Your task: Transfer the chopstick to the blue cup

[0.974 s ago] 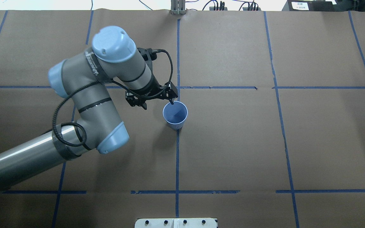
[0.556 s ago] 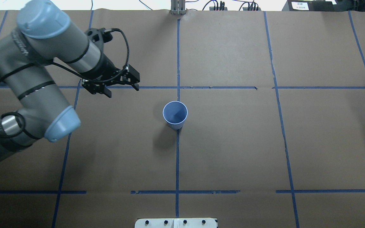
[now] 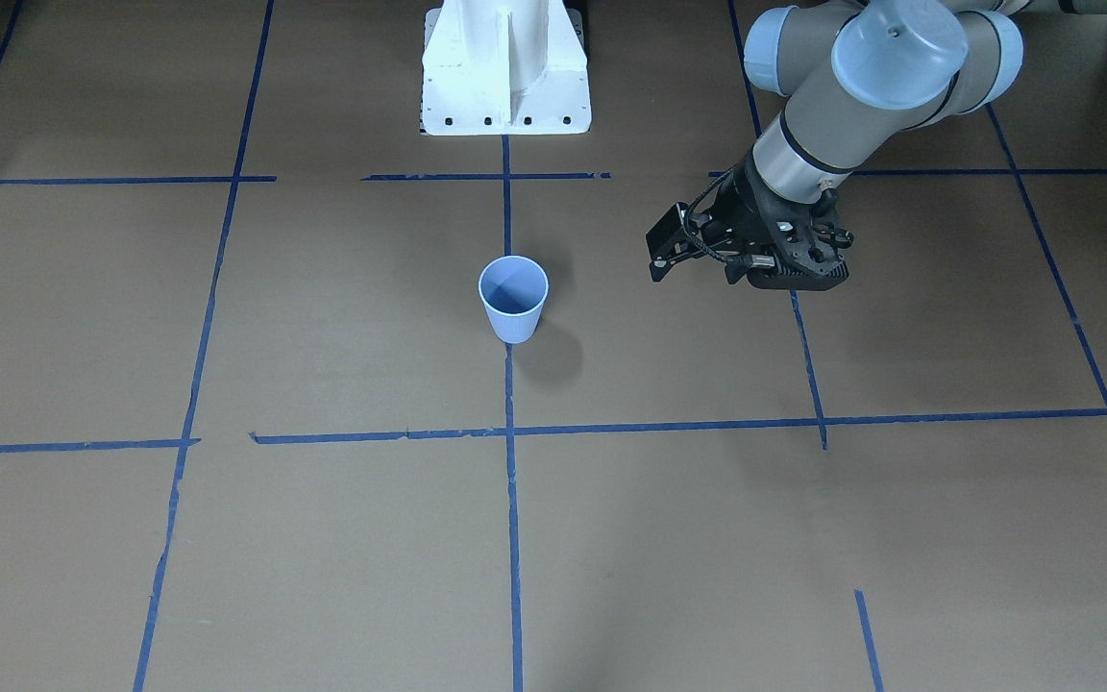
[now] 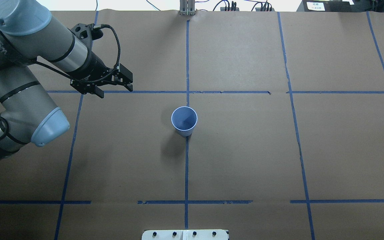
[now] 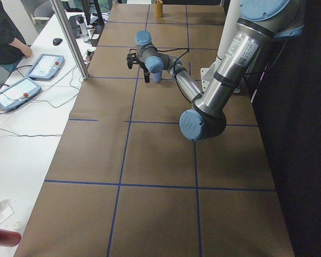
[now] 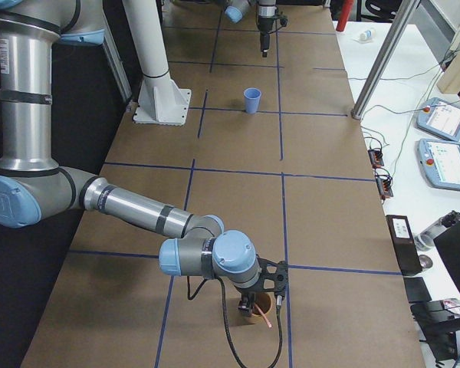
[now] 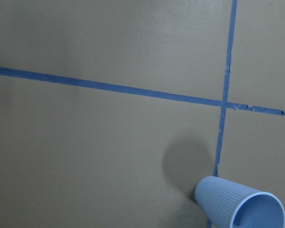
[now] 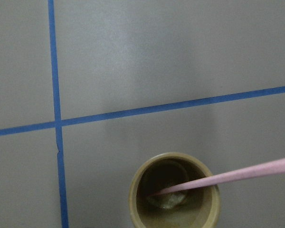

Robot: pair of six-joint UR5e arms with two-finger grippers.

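**Left gripper open and apart from the blue cup; chopstick in the tan cup**

In the overhead view we see the blue cup (image 4: 184,120) upright at centre frame. Its base sits on the vertical blue tape line (image 4: 186,166), just below the tape crossing. The brown paper table (image 4: 245,150) shows on every side of its rim. The left gripper (image 4: 116,92) hangs in the upper left of that frame, over the horizontal tape line and well apart from the cup. Its jaws are spread wide with nothing between them. Only paper and tape lie between its fingertips and the cup's rim.

The pink chopstick (image 8: 223,178) stands in a tan cup (image 8: 204,206). Its lower end is down inside the cup, and its shaft leans over the right rim and runs out of the right edge of the right wrist view. The tan cup sits at that frame's bottom edge, just right of a vertical tape line and below a horizontal one.

In the exterior right view the right gripper (image 6: 261,305) is just over the tan cup, near the bottom of the frame. Its jaws stand open and do not grip the chopstick. The blue cup is far up that frame, well apart from the tan cup.
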